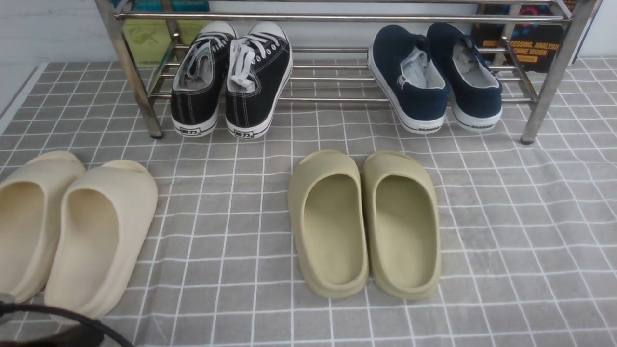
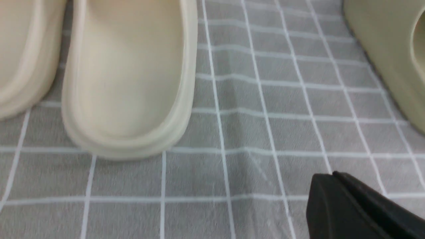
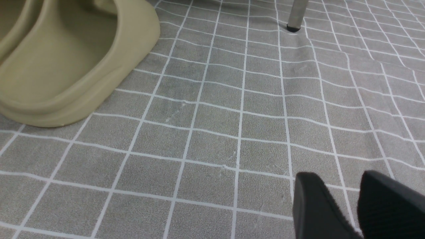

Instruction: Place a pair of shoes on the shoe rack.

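Observation:
The pair of shoes, two black laced sneakers [image 1: 231, 79] with white toe caps, rests on the lower bars of the steel shoe rack [image 1: 332, 67], toes pointing away, heels overhanging the front bar. In the left wrist view my left gripper [image 2: 333, 174] hovers low over the grey checked cloth, its jaws pressed together with nothing between them. In the right wrist view my right gripper [image 3: 342, 179] stands open above bare cloth, a gap between its two black fingers [image 3: 312, 199]. Only the left gripper shows in the front view.
Navy slip-on shoes [image 1: 434, 77] sit on the rack's right half. Beige foam slides [image 1: 72, 226] lie at the front left, olive slides [image 1: 366, 221] in the middle. A rack leg [image 3: 297, 15] stands on the cloth. A black cable [image 1: 62, 318] crosses the bottom left corner.

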